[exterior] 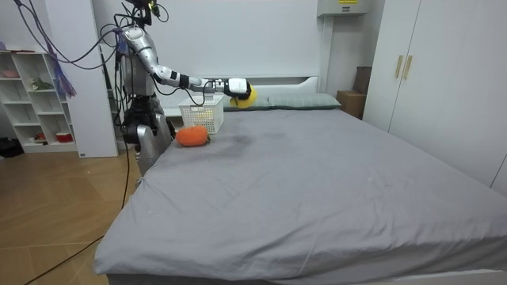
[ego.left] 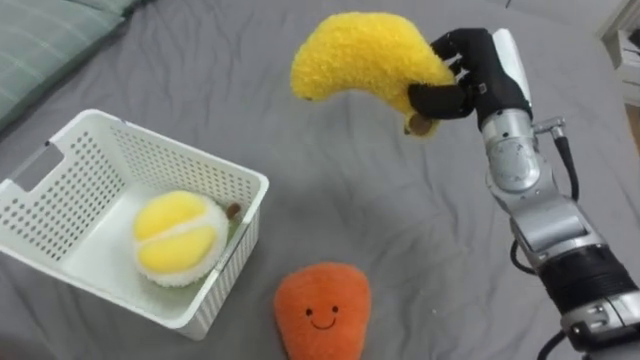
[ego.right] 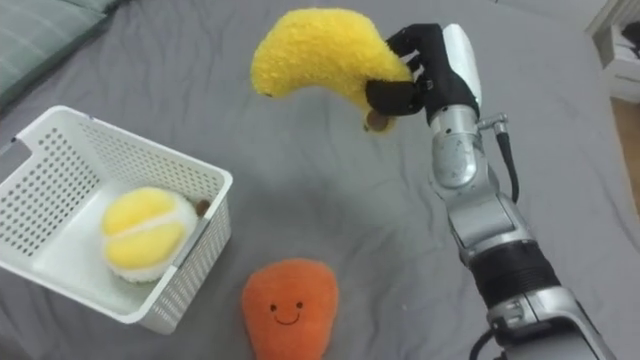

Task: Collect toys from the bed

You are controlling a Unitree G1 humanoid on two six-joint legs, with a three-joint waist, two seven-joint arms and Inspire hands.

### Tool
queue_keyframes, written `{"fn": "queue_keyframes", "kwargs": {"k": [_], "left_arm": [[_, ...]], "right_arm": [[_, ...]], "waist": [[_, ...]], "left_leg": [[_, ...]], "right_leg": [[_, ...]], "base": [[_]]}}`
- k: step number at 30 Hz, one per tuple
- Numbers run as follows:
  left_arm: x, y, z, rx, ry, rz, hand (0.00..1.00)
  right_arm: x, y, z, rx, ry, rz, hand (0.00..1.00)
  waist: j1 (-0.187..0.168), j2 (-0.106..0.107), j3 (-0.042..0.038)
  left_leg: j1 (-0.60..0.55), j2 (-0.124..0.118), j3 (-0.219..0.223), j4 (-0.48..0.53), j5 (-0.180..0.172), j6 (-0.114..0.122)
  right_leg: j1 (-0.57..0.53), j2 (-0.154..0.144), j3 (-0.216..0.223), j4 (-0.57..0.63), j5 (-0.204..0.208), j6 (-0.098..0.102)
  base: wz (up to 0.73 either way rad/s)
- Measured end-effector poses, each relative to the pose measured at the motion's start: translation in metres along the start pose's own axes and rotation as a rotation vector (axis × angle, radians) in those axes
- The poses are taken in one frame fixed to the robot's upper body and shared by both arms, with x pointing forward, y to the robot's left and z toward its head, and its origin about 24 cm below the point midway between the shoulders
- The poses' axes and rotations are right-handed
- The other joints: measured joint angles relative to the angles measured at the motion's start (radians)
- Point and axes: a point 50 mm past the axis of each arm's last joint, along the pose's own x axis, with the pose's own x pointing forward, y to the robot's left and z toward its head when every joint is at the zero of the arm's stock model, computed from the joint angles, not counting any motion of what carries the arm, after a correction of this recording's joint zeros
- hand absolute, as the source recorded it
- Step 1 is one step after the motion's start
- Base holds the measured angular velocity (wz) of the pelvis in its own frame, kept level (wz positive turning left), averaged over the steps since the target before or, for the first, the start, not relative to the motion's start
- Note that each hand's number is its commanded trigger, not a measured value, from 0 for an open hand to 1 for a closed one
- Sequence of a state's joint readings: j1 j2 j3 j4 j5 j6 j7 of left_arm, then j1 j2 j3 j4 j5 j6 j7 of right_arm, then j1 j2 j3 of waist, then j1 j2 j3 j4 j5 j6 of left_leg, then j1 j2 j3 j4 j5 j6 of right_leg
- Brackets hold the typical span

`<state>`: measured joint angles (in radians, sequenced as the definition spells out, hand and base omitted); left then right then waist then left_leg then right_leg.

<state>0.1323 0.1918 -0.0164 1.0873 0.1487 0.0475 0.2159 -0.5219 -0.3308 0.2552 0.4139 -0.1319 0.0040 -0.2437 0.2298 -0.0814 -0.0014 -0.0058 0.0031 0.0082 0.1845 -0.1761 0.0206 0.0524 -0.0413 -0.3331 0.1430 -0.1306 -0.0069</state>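
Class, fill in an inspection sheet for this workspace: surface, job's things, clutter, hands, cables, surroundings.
Surface: grey bed sheet, lightly creased.
Job's things: plush banana held above the bed; round yellow plush fruit inside the white basket; orange smiling plush on the sheet beside the basket.
Clutter: striped pillow at the far left.
Hands: right hand curled round the banana.
Cables: nothing seen.
Surroundings: white shelves, white wardrobe, wooden floor.
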Motion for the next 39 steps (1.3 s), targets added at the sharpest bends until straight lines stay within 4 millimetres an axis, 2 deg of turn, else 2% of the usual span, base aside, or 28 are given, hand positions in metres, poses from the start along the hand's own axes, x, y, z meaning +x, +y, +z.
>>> {"fn": "queue_keyframes", "kwargs": {"k": [2, 3, 9, 13, 18, 21, 24, 28, 29, 31, 32, 33, 36, 39], "left_arm": [[-0.002, -0.005, -0.005, 0.011, 0.022, -0.012, 0.00], [-0.002, -0.007, -0.007, 0.013, 0.033, -0.017, 0.00], [-0.003, -0.007, -0.012, 0.037, 0.051, -0.026, 0.00], [-0.004, -0.004, -0.013, 0.083, 0.045, -0.017, 0.00], [-0.005, -0.004, -0.010, 0.099, 0.034, -0.010, 0.00], [-0.005, -0.007, -0.005, 0.094, 0.022, -0.014, 0.00], [-0.006, -0.010, -0.001, 0.092, 0.018, -0.022, 0.00], [-0.005, -0.011, 0.005, 0.109, 0.003, -0.032, 0.00], [-0.004, -0.010, 0.006, 0.111, 0.000, -0.028, 0.00], [-0.004, -0.010, 0.010, 0.113, -0.007, -0.025, 0.00], [-0.004, -0.010, 0.010, 0.113, -0.006, -0.026, 0.00], [-0.004, -0.010, 0.009, 0.113, 0.002, -0.026, 0.00], [-0.003, -0.007, 0.006, 0.106, 0.021, -0.017, 0.00], [-0.003, -0.003, 0.006, 0.089, 0.024, -0.004, 0.00]], "right_arm": [[0.000, 0.002, 0.009, 0.021, -0.032, 0.007, 1.00], [0.000, 0.005, 0.014, 0.036, -0.052, 0.010, 1.00], [-0.002, 0.016, 0.035, 0.062, -0.125, 0.053, 1.00], [-0.006, 0.021, 0.044, 0.075, -0.155, 0.060, 1.00], [-0.013, 0.036, 0.057, 0.047, -0.208, 0.118, 1.00], [-0.014, 0.044, 0.058, 0.016, -0.193, 0.145, 1.00], [-0.016, 0.054, 0.061, -0.016, -0.194, 0.189, 1.00], [-0.019, 0.065, 0.067, -0.023, -0.204, 0.223, 1.00], [-0.019, 0.067, 0.069, -0.015, -0.201, 0.226, 1.00], [-0.017, 0.069, 0.070, -0.036, -0.201, 0.225, 1.00], [-0.016, 0.069, 0.070, -0.041, -0.199, 0.226, 1.00], [-0.014, 0.072, 0.070, -0.053, -0.193, 0.235, 1.00], [-0.012, 0.078, 0.071, -0.079, -0.188, 0.266, 1.00], [-0.012, 0.078, 0.069, -0.084, -0.174, 0.272, 1.00]], "waist": [[0.002, 0.012, -0.0030], [0.001, 0.018, -0.0001], [0.005, 0.020, 0.0004], [0.028, 0.018, 0.0006], [0.059, 0.018, 0.0023], [0.081, 0.015, 0.0058], [0.106, 0.014, 0.0095], [0.138, 0.005, 0.0160], [0.145, -0.004, 0.0184], [0.164, -0.019, 0.0165], [0.168, -0.020, 0.0165], [0.187, -0.021, 0.0164], [0.201, -0.026, 0.0166], [0.215, -0.036, 0.0211]], "left_leg": [[0.007, -0.002, 0.002, 0.006, 0.003, 0.002], [0.015, -0.002, 0.004, 0.006, 0.006, 0.002], [0.025, -0.017, -0.017, 0.005, 0.018, 0.004], [0.036, -0.018, -0.027, -0.005, 0.017, 0.004], [0.044, -0.020, -0.053, -0.018, 0.017, 0.005], [0.034, -0.031, -0.080, -0.018, 0.017, 0.005], [0.026, -0.032, -0.093, -0.017, 0.017, 0.006], [0.015, -0.035, -0.110, -0.012, 0.017, 0.006], [0.009, -0.039, -0.123, -0.012, 0.019, 0.005], [-0.006, -0.051, -0.144, -0.006, 0.024, 0.006], [-0.008, -0.051, -0.149, -0.003, 0.024, 0.006], [-0.008, -0.051, -0.150, -0.002, 0.025, 0.007], [-0.016, -0.054, -0.162, 0.001, 0.026, 0.008], [-0.023, -0.063, -0.176, 0.005, 0.027, 0.007]], "right_leg": [[0.004, -0.004, -0.001, 0.010, -0.001, 0.000], [0.013, -0.005, -0.003, 0.010, -0.001, 0.000], [0.034, -0.010, -0.027, 0.007, -0.008, -0.001], [0.045, -0.009, -0.031, 0.007, -0.015, 0.008], [0.053, -0.011, -0.056, 0.007, -0.020, 0.017], [0.053, -0.013, -0.073, 0.007, -0.021, 0.018], [0.052, -0.015, -0.082, 0.006, -0.023, 0.021], [0.050, -0.017, -0.083, 0.006, -0.025, 0.025], [0.050, -0.018, -0.091, 0.004, -0.026, 0.025], [0.049, -0.018, -0.091, -0.006, -0.028, 0.026], [0.051, -0.019, -0.090, -0.006, -0.028, 0.026], [0.051, -0.020, -0.085, -0.006, -0.028, 0.026], [0.050, -0.021, -0.090, -0.007, -0.028, 0.026], [0.050, -0.022, -0.091, -0.007, -0.029, 0.028]], "base": [[0.00], [0.00], [0.15], [0.07], [0.13], [0.18], [0.13], [0.14], [0.25], [0.31], [0.21], [0.12], [0.12], [0.13]]}}
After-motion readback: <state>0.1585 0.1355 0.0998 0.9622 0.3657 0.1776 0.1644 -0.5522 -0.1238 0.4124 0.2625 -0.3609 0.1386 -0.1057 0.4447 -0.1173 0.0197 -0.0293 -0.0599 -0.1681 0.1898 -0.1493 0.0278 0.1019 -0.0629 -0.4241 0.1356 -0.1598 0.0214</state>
